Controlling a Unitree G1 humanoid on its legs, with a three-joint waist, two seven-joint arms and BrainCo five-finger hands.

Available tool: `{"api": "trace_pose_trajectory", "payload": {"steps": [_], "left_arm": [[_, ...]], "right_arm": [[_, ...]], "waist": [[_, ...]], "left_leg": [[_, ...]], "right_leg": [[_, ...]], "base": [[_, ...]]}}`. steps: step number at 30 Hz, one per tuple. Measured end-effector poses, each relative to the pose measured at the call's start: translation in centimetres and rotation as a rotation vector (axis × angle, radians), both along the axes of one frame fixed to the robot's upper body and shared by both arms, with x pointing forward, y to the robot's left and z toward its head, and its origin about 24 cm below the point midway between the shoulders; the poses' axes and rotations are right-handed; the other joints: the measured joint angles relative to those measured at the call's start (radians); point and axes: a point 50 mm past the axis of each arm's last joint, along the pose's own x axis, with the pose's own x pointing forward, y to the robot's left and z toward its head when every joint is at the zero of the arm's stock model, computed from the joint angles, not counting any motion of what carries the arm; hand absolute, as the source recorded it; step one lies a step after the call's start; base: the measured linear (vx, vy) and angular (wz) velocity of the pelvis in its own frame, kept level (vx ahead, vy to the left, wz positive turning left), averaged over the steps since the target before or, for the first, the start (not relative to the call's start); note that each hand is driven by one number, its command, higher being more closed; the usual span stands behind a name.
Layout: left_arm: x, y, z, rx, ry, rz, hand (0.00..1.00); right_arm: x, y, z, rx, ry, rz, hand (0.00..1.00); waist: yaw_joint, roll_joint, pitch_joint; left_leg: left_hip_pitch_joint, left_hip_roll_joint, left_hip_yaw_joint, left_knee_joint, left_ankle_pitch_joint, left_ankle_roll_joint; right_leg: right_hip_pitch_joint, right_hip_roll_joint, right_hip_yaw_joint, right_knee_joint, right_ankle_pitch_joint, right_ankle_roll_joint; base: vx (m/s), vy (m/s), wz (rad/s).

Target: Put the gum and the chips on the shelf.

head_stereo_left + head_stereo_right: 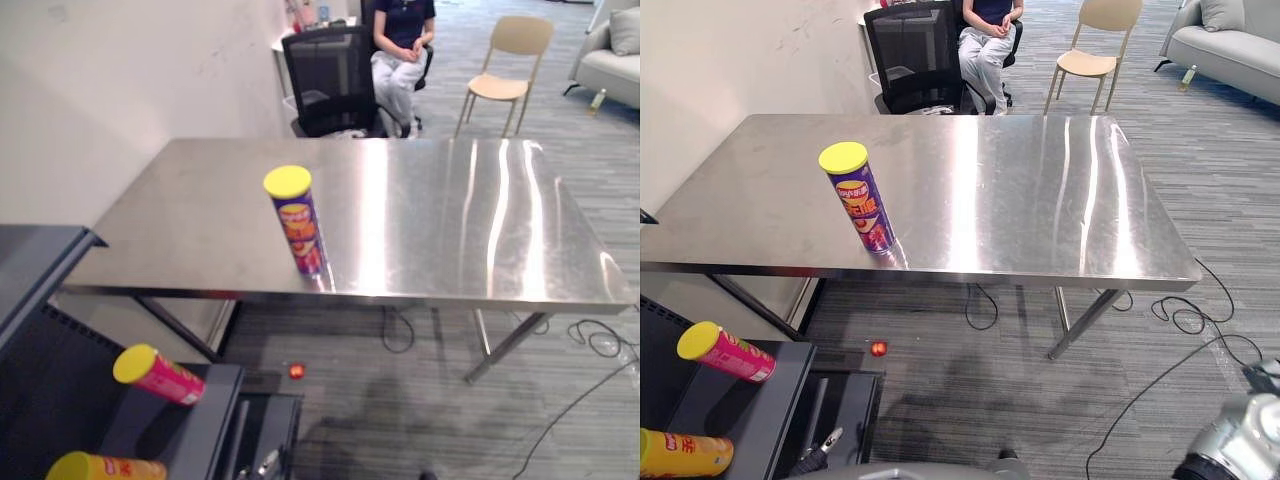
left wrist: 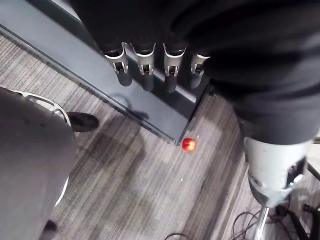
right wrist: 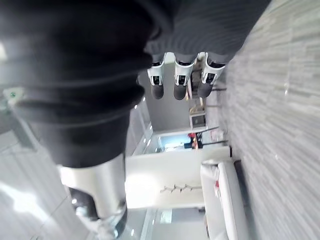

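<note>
Standing upright near the front edge of the desk (image 1: pixel 450 220) is a purple chips can (image 1: pixel 298 222) with a yellow lid, well away from either arm. A pink can (image 1: pixel 160 374) and an orange can (image 1: pixel 105 467) stand on the shelf (image 1: pixel 190 430) down at the left. The left robot hand (image 2: pixel 146 70) hangs low beside that shelf, fingers straight and empty, above a small red ball (image 2: pixel 189 144) on the floor. The right robot hand (image 3: pixel 181 80) hangs slack, holding nothing.

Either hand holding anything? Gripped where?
Nothing is held. The left hand and right hand both show relaxed, empty fingers; the chips can stands alone on the table.
</note>
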Motion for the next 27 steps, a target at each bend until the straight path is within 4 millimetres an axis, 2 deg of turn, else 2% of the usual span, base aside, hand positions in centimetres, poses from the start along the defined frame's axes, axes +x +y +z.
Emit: {"api": "trace_pose_trajectory", "payload": {"steps": [3, 6, 7, 11, 13, 15, 19, 27], "left_arm": [[0.3, -0.4, 0.0, -0.004, -0.008, -0.025, 0.0], [0.9, -0.5, 0.2, 0.005, -0.025, -0.049, 0.0], [1.0, -0.5, 0.3, 0.009, -0.033, -0.05, 0.0], [1.1, -0.1, 0.3, 0.019, -0.034, -0.058, 0.0], [1.1, -0.1, 0.3, 0.022, -0.032, -0.075, 0.0], [1.3, -0.1, 0.4, 0.022, -0.039, -0.103, 0.0], [1.5, 0.0, 0.5, 0.021, -0.043, -0.145, 0.0], [2.3, -0.1, 0.6, 0.028, -0.06, -0.167, 0.0]], "right_arm": [[1.9, 3.1, 2.1, -0.131, -0.014, 0.127, 0.0], [2.3, 4.2, 3.5, -0.223, -0.015, 0.182, 0.0], [2.4, 4.4, 3.8, -0.238, -0.015, 0.202, 0.0], [3.6, 5.8, 3.3, -0.257, 0.019, 0.34, 0.0], [4.6, 7.1, 3.4, -0.275, 0.021, 0.439, 0.0], [5.9, 8.8, 2.9, -0.262, 0.019, 0.6, 0.0], [7.7, 11.7, 1.9, -0.242, 0.028, 0.812, 0.0], [9.5, 15.7, 0.5, -0.213, 0.065, 1.068, 0.0]], "waist": [[0.001, 0.004, -0.003], [0.015, 0.006, -0.008], [0.022, -0.001, -0.009], [0.023, -0.022, -0.017], [0.021, -0.023, -0.018], [0.024, -0.025, -0.017], [0.028, -0.026, -0.016], [0.059, -0.033, 0.007]], "left_leg": [[-0.007, 0.002, -0.005, 0.0, 0.001, 0.001], [-0.02, 0.005, -0.01, 0.0, 0.005, 0.005], [-0.021, 0.004, -0.012, 0.0, 0.005, 0.006], [-0.023, 0.001, -0.04, 0.0, 0.008, 0.009], [-0.031, -0.002, -0.053, 0.0, 0.012, 0.013], [-0.038, -0.007, -0.064, 0.0, 0.019, 0.013], [-0.051, -0.011, -0.09, 0.0, 0.03, 0.015], [-0.054, -0.013, -0.132, 0.0, 0.045, 0.016]], "right_leg": [[0.001, 0.001, -0.006, -0.006, 0.011, -0.002], [0.003, 0.003, -0.015, -0.03, 0.039, -0.003], [0.004, 0.0, -0.018, -0.033, 0.041, -0.001], [0.016, -0.005, -0.043, -0.033, 0.041, -0.001], [0.015, -0.009, -0.053, -0.034, 0.041, -0.001], [0.017, -0.013, -0.069, -0.038, 0.041, -0.001], [0.022, -0.019, -0.096, -0.046, 0.041, -0.001], [0.047, -0.021, -0.144, -0.055, 0.036, -0.006]], "base": [[0.01, -0.038, 0.05], [-0.01, -0.016, 0.05], [-0.02, -0.015, 0.06], [-0.02, -0.023, 0.18], [-0.03, -0.03, 0.17], [-0.04, -0.034, 0.18], [-0.05, -0.036, 0.16], [-0.04, -0.032, 0.16]]}}
